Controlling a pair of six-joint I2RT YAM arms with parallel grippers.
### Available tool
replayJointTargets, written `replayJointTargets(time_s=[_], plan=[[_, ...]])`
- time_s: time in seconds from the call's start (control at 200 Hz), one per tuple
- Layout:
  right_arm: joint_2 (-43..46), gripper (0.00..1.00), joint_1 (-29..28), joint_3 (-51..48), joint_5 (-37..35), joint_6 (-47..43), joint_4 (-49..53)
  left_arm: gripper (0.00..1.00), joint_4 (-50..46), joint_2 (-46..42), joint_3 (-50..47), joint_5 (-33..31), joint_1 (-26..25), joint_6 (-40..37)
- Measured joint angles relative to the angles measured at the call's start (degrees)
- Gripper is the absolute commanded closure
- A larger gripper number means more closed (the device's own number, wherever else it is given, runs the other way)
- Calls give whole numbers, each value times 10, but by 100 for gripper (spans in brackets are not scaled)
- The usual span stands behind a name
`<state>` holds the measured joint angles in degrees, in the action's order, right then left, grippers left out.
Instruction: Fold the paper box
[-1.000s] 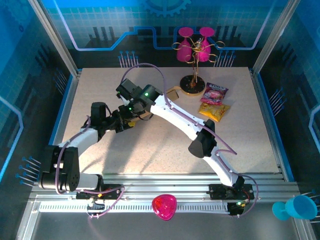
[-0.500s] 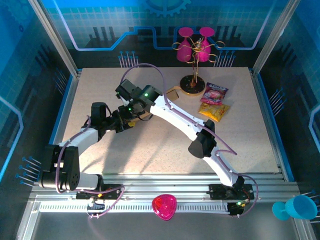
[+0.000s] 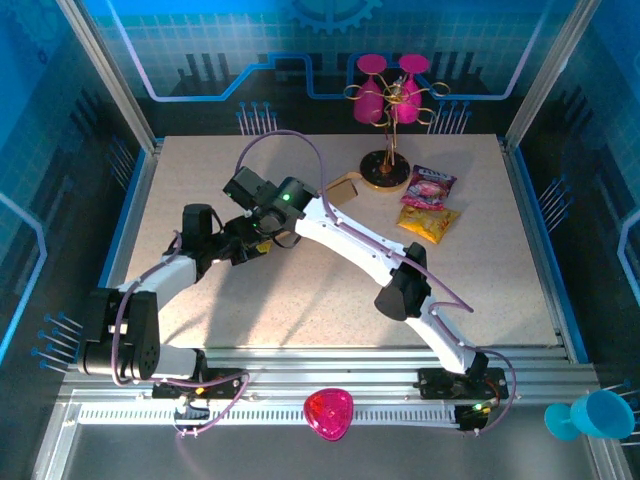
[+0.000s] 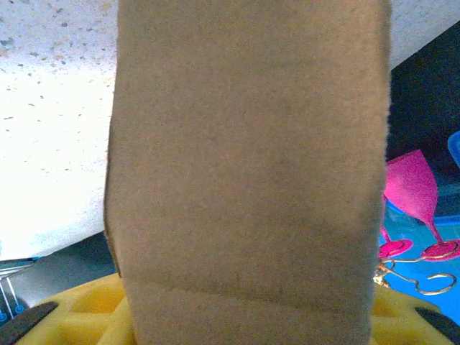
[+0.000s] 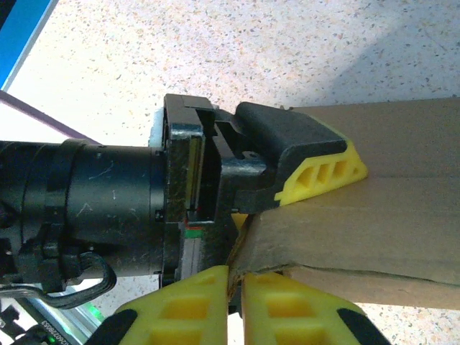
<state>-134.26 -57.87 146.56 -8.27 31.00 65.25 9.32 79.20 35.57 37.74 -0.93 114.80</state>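
Viewing from above, arms: joined over the left half of the desk (image 3: 480,270), wrists almost touching.
Paper box (image 3: 339,188), same view: mostly hidden under the right forearm; one brown end out near the wire stand (image 3: 386,172); long axis running from the jaws toward the far right.
Nearer arm: not possible to choose, both placed at the same near-left end of the box.
Left wrist view, paper box (image 4: 244,165): directly ahead of the camera, leaving between the yellow pads (image 4: 97,316) and pointing away along the jaws, above the desk (image 4: 50,108).
Left jaws: half spread, clamped on the box body, seemingly across its thickness.
Right wrist view, paper box (image 5: 374,215): lying lengthwise to the right, over the desk (image 5: 215,43); one left finger (image 5: 316,169) pressed flat on its top face.
Right jaws: pads (image 5: 194,302) pressed almost together, pinching a thin cardboard edge at the box's near corner.
Deciding relation: flap edge inside the right jaws, crease and box body just to the right of them, left jaws close behind on the same end.
Probable next step: turning the pinched flap about its crease, with the left jaws as anchor; only a judgement.
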Motion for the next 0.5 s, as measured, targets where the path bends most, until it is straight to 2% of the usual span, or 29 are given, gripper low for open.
replayJointTargets(time_s=[0.24,0.5], plan=[[0,100,0,0,-14,-18,4,53,0,4,1,0,0,0],[0,100,1,1,-18,-35,4,48,0,7,4,0,0,0]])
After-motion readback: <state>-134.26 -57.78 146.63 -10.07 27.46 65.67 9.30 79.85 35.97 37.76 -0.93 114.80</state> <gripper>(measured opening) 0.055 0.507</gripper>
